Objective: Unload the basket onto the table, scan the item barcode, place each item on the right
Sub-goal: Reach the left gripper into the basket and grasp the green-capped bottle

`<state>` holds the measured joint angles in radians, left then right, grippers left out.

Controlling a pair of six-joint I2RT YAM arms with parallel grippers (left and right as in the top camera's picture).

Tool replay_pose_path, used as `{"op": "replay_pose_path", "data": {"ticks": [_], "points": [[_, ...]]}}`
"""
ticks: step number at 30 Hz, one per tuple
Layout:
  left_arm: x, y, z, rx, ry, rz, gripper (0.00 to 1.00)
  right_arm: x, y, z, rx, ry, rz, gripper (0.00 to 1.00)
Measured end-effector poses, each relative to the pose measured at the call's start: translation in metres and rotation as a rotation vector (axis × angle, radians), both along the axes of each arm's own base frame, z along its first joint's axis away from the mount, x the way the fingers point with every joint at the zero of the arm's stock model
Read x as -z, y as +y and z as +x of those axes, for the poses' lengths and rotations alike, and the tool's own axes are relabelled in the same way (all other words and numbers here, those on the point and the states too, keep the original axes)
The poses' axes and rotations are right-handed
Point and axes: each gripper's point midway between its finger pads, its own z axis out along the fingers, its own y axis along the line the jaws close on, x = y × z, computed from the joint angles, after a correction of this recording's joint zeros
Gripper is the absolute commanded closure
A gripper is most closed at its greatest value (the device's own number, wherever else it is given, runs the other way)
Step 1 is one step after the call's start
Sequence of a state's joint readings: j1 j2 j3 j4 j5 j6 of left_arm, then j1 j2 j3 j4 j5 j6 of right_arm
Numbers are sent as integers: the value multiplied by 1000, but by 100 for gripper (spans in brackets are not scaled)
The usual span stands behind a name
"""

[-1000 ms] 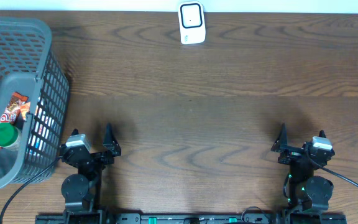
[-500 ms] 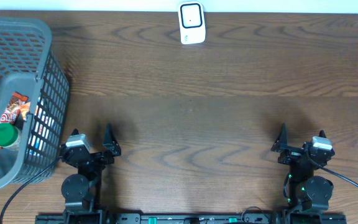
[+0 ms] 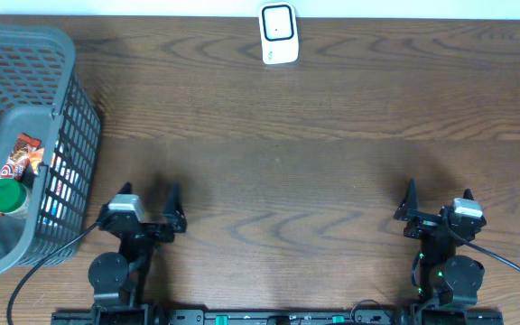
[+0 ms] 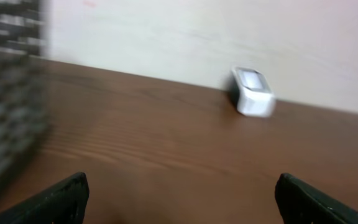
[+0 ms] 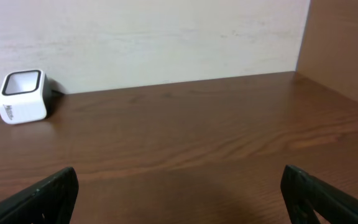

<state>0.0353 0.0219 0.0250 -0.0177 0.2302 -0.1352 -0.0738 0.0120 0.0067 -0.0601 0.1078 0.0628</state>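
**Both claws wide and empty; the items to scan lie in the basket.**

The left claw [image 3: 149, 206] and right claw [image 3: 438, 200] both stand spread with nothing between the fingers. The basket [image 3: 70, 99] sits just outboard of the left claw, and the scanner [image 3: 278, 34] is far ahead, between the two claws. In the basket are a jar [image 3: 5, 197] with a round green lid and, beyond it, a red-and-orange printed packet [image 3: 21, 155]. No barcode shows on either. The jar is probably stiff and light, with smooth sides that could slip, so it is best gripped across the body under the lid. The packet looks soft, crinkly and glossy, so pinch it at a sealed edge and avoid crushing what is inside.
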Motion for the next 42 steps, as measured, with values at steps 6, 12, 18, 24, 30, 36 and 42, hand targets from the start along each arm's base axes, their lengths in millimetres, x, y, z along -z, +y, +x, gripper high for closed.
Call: {"op": "replay_pose_path", "data": {"ticks": [6, 12, 18, 24, 30, 36, 42], "points": [[1, -30, -4, 186, 85, 21, 4, 0, 0, 0, 0, 0, 0, 1], [-76, -40, 12, 260, 128, 37, 4, 0, 0, 0, -3, 2, 0, 1], [-145, -47, 30, 314, 368, -2, 4, 0, 1, 0, -4, 2, 0, 1], [-139, -54, 42, 363, 542, -56, 4, 0, 1, 0, -4, 1, 0, 1], [-145, -53, 54, 365, 576, -52, 4, 0, 1, 0, -4, 1, 0, 1], [-230, -14, 52, 157, 477, -5, 4, 0, 1, 0, -4, 2, 0, 1], [-274, 81, 54, -279, 490, -121, 4, 0, 1, 0, -4, 1, -3, 1]]}}
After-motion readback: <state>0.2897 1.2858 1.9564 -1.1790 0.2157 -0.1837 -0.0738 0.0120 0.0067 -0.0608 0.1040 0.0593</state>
